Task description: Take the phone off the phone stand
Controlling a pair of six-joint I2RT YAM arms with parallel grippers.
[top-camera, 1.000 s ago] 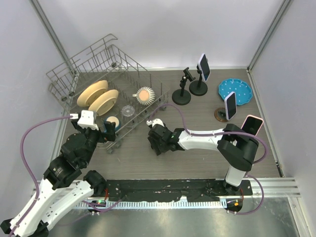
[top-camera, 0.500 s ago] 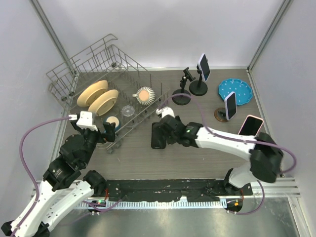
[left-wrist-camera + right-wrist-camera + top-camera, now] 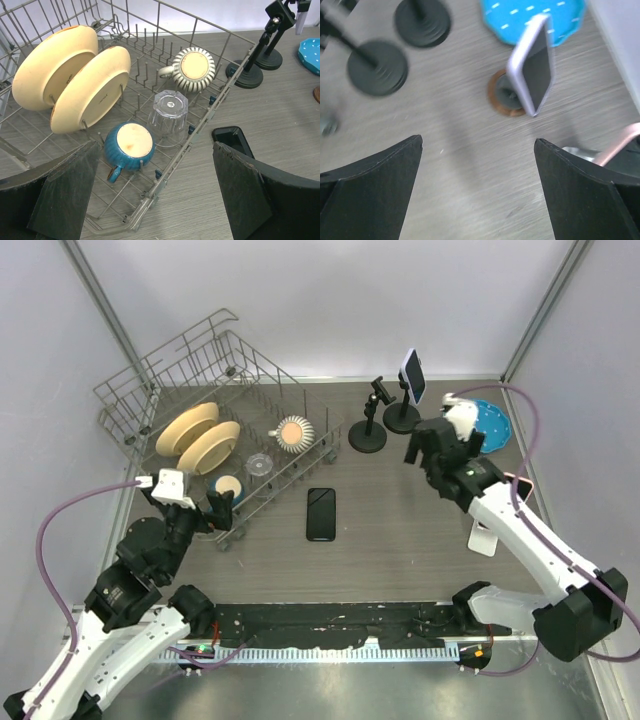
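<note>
A black phone (image 3: 320,513) lies flat on the table; in the left wrist view it (image 3: 231,139) is half hidden behind my right finger. A lilac phone (image 3: 535,70) leans on a brown-based stand (image 3: 500,98) just ahead of my open, empty right gripper (image 3: 477,195), which hovers at the back right (image 3: 430,452). My right arm hides that stand in the top view. Another phone (image 3: 413,376) sits on a black stand at the back, next to an empty black stand (image 3: 367,432). A pink phone (image 3: 618,145) shows at the right. My left gripper (image 3: 222,508) is open and empty.
A wire dish rack (image 3: 125,400) at the left holds two cream bowls (image 3: 75,80), a blue mug (image 3: 129,145), a clear glass (image 3: 167,112) and a striped mug (image 3: 192,67). A blue plate (image 3: 497,423) lies at the back right. My left gripper (image 3: 160,200) hangs over the rack's near corner.
My right gripper has let go of the black phone, left it flat on the table, and swung right and back towards the stands. The left arm has barely moved.
</note>
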